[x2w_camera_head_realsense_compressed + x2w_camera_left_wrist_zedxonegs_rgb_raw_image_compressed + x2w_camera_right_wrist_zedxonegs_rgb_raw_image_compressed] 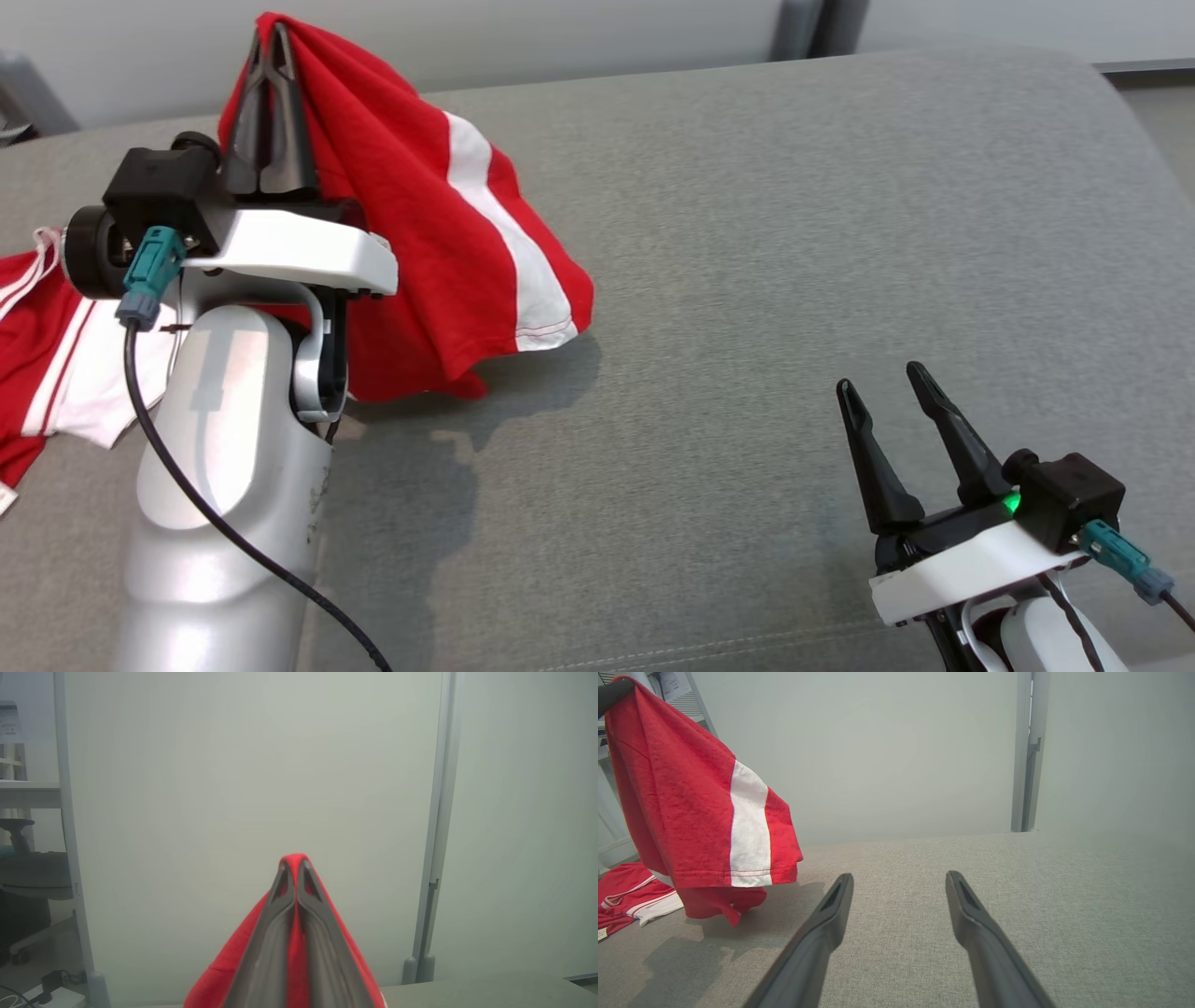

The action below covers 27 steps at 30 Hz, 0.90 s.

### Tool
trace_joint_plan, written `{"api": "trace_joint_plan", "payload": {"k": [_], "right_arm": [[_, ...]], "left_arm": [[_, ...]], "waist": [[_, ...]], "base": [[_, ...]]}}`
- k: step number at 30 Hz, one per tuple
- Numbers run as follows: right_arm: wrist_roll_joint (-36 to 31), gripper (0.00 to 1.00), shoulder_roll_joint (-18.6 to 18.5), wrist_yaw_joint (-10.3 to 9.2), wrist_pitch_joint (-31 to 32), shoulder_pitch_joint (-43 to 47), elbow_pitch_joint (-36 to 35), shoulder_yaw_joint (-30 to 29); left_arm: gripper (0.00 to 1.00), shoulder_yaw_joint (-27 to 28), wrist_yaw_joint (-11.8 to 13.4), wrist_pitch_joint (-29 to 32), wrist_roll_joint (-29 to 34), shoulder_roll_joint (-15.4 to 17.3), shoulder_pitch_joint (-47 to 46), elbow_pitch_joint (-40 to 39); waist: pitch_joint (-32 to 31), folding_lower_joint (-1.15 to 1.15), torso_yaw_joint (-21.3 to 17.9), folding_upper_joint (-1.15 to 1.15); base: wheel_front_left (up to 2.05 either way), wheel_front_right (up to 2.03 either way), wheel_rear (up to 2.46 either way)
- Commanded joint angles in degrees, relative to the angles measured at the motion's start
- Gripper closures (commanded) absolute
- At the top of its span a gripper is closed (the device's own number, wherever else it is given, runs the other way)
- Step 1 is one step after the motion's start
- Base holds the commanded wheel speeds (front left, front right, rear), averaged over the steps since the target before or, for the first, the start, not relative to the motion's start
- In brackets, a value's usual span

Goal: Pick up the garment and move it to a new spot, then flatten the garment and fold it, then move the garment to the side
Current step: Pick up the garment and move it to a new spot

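A red garment (pixel 420 215) with a white stripe hangs in the air above the grey couch cushion, pinched at its top by my left gripper (pixel 269 42), which is shut on it. From the left wrist view, red garment cloth (pixel 224 966) drapes around the closed fingers of the left gripper (pixel 294 868). The garment (pixel 691 812) hangs at the far left of the right wrist view, with its lowest folds near the cushion. My right gripper (pixel 882 383) stands open and empty over the cushion at the lower right; its fingers are spread (pixel 899 882).
More red and white cloth (pixel 47 345) lies on the cushion at the far left, partly behind my left arm. The grey cushion (pixel 794 233) stretches wide to the right. A pale partition wall (pixel 257 765) stands behind it.
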Motion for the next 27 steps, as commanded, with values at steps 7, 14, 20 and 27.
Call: {"api": "trace_joint_plan", "payload": {"k": [7,14,20,27], "right_arm": [[0.58,0.0,0.88,0.08,-0.67,0.45,-1.31,1.24],[1.5,0.0,1.71,0.08,-0.67,1.16,-1.92,1.38],[1.98,0.0,1.81,0.08,-0.67,2.41,-1.47,-0.41],[2.3,0.0,1.0,0.08,-0.67,3.92,-0.32,-1.48]], "left_arm": [[1.0,-2.52,-1.36,-0.33,-2.74,0.76,-3.8,-1.01],[1.0,-7.57,0.52,-0.33,-6.31,0.61,-2.23,1.52],[1.0,-11.67,2.4,-0.33,-8.5,0.6,5.8,4.48],[1.0,-18.43,2.64,0.57,-8.74,0.64,17.54,5.59]], "waist": [[-2.57,0.0,-7.17,0.0],[-3.57,0.0,-11.3,0.0],[-3.13,0.0,-10.6,0.0],[-2.88,0.0,-7.08,0.0]], "base": [[0.0,0.0,0.0],[0.0,0.0,0.0],[0.0,0.0,0.0],[0.0,0.0,0.0]]}}
